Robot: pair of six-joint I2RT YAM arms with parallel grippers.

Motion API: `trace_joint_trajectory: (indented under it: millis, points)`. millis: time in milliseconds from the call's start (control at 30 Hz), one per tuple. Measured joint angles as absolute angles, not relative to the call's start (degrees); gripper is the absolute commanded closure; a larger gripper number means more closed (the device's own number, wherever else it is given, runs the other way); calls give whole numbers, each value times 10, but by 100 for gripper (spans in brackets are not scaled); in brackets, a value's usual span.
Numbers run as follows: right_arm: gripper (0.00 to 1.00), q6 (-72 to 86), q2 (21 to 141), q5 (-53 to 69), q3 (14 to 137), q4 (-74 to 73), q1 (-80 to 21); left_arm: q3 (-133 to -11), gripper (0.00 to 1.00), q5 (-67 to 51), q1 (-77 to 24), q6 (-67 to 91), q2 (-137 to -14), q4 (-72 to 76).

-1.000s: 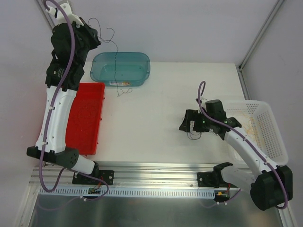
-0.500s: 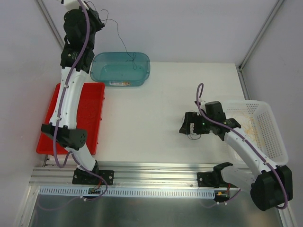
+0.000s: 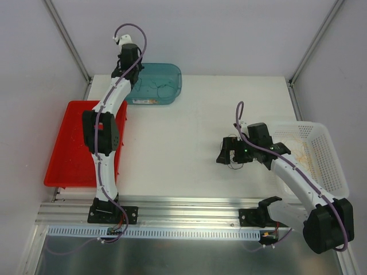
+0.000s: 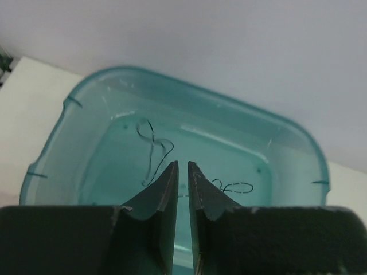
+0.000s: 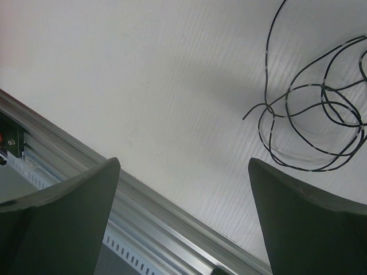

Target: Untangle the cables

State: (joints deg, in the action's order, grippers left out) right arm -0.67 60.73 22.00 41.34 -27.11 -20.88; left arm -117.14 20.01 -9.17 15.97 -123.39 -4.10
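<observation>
Black cables (image 5: 309, 126) show clearly only from wrists; left gripper (image 4: 182, 166) barely parted, right gripper (image 5: 183, 162) wide

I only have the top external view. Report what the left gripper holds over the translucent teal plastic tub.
Observer: Nothing. In the left wrist view the left gripper is barely parted and empty above the translucent teal plastic tub.
Operator: Find the cable there.
Observer: A thin dark cable lies in loose loops on the tub floor, clear of the fingers.
Operator: Now check the right side.
Observer: The right gripper is wide open. A looped thin black cable lies on the white table ahead of the fingers, not between them.
</observation>
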Motion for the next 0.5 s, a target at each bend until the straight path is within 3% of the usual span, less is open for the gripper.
trace_joint_trajectory:
  millis: [233,367,400,467,500]
  points:
    - [0,-7,613,219,413,-274,-209,-1045,72,184,-89,191,-1236,-38]
    - [0,-7,612,199,414,-285,-209,-1017,47,167,-89,202,-1233,-61]
    - [0,-7,612,189,415,-291,-209,-1016,36,163,-89,202,-1228,-68]
    - [1,-6,611,163,421,-308,-209,-1014,24,147,-89,201,-1209,-85]
    - [1,-6,610,144,426,-316,-209,-1013,12,137,-89,201,-1193,-93]
